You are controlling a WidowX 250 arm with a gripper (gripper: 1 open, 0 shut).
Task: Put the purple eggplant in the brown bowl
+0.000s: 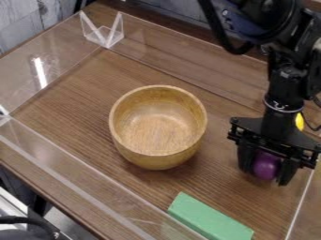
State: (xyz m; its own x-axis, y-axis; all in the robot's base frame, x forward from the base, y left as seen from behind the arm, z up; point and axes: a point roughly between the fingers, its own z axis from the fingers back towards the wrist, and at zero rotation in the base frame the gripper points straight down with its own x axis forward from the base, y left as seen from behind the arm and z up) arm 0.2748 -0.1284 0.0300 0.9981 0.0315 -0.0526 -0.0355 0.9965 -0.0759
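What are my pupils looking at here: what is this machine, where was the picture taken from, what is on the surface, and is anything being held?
This is a single black robot arm, reaching in from the right, seen by one camera looking down at a wooden table. At its end is a pincer, shut around a purple eggplant, which its fingers partly hide. Left of the pincer is a bowl, with nothing in it. Nearer the camera lies a green block. Something yellow peeks out behind the arm; too little shows to name it.
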